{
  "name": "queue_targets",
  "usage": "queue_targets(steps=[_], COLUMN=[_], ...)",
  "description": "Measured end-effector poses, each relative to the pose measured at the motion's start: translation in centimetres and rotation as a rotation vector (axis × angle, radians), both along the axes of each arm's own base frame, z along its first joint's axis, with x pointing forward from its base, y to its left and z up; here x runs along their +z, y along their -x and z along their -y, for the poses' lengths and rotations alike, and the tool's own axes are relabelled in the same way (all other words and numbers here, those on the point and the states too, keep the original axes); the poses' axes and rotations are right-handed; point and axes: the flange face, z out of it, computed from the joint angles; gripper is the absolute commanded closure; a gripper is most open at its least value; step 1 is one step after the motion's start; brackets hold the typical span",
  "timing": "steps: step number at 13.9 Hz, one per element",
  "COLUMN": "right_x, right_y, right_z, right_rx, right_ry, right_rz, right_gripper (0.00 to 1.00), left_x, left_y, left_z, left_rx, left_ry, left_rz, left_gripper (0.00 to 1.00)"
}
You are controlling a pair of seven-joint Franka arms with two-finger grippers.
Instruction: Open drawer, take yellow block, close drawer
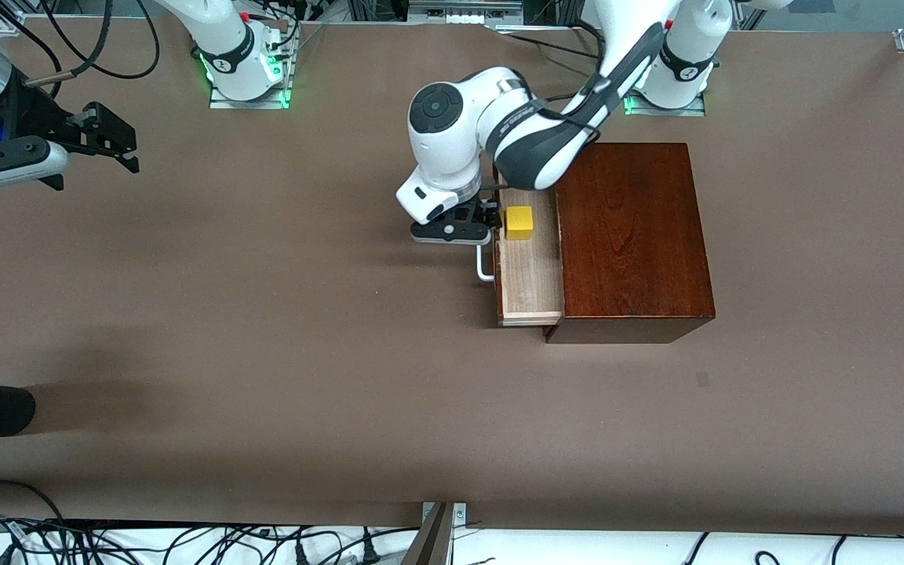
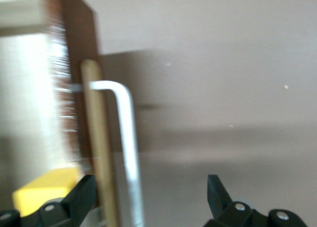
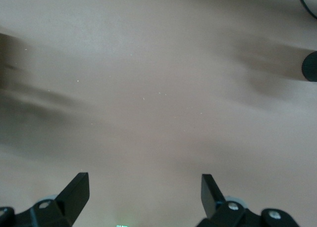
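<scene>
The counter (image 1: pixel 264 353) carries nothing in its stretch nearest the front camera; the first thing met going away from that camera is the black cylinder at the right arm's end, then the wooden box (image 1: pixel 632 235), standing toward the left arm's end. Its drawer (image 1: pixel 529 267) is pulled part-way out toward the middle of the counter, pale floor showing, with the white handle (image 1: pixel 484 263) on its dark front. The yellow block (image 1: pixel 519 222) sits inside the drawer near the middle of its width, close to the drawer front. The left gripper (image 1: pixel 485 218) hangs over the handle and drawer front, just beside the block; in the left wrist view its fingers (image 2: pixel 81 195) are spread apart and grasp nothing, one of them at the edge of the block, the other out over bare counter, with the front panel and handle between them. The likely trouble is that a descent from here lands a finger on the drawer front or handle, or nudges the block deeper under the box top, since the opening is shallow. The right gripper (image 1: pixel 111 145) waits high above the right arm's end of the counter, fingers released and empty.
</scene>
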Motion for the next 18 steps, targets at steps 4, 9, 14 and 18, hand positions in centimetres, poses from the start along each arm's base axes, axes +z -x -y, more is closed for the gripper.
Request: queue_targets(steps=[4,9,14,18], right_x=[-0.1,0.2,-0.1,-0.6], right_y=[-0.4,-0.6,-0.4,0.1], right_z=[-0.1,-0.5,-2.4,-5.9], right_rx=[0.000,0.006,0.024,0.072], right_ry=[-0.003,-0.010,-0.124,-0.240], right_rz=[0.019,0.047,0.019,-0.022], right_gripper=[0.00,0.00,0.00,0.00], left_x=[9.0,16.4,21.1,23.4], left_y=[-5.0,-8.5,-11.3,-9.2], left_z=[-9.1,-21.5,-35.9,-44.6], left_rx=[0.166,0.187,0.018,-0.118], left_ry=[-0.055,-0.061,0.094,0.135], left_rz=[0.008,-0.052,-0.097,-0.040], left_gripper=[0.00,0.00,0.00,0.00])
